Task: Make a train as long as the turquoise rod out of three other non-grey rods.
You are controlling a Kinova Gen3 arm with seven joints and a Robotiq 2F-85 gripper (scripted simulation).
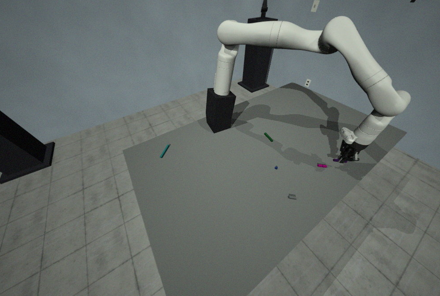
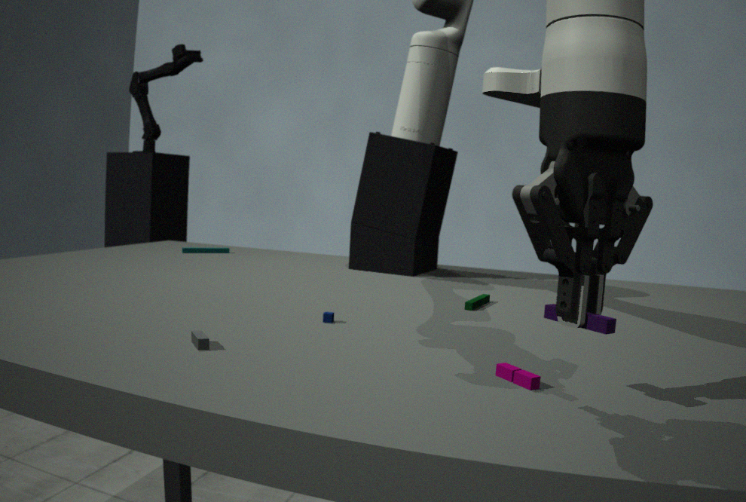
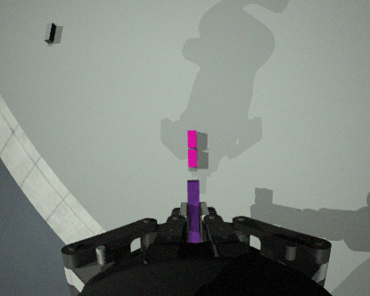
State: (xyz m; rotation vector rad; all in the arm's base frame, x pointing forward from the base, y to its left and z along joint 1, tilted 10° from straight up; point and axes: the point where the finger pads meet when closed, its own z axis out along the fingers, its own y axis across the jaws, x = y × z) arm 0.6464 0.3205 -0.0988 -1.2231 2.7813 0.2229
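Note:
My gripper [image 2: 581, 307] is shut on a purple rod [image 2: 586, 320] and holds it level, some way above the table near the right side. It also shows in the wrist view [image 3: 193, 211] and in the top view [image 1: 340, 159]. Two magenta rods [image 2: 517, 375] lie flat end to end, touching, just beyond the purple rod's far end and in line with it in the wrist view [image 3: 192, 149]. A small gap shows between them and the purple rod. The turquoise rod [image 1: 165, 150] lies far off at the table's left side.
A green rod [image 1: 268, 136] lies toward the arm's black base [image 1: 220, 109]. A small blue rod [image 1: 276, 167] sits mid-table. A grey rod [image 1: 292, 196] lies nearer the front. The table's right edge is close to my gripper.

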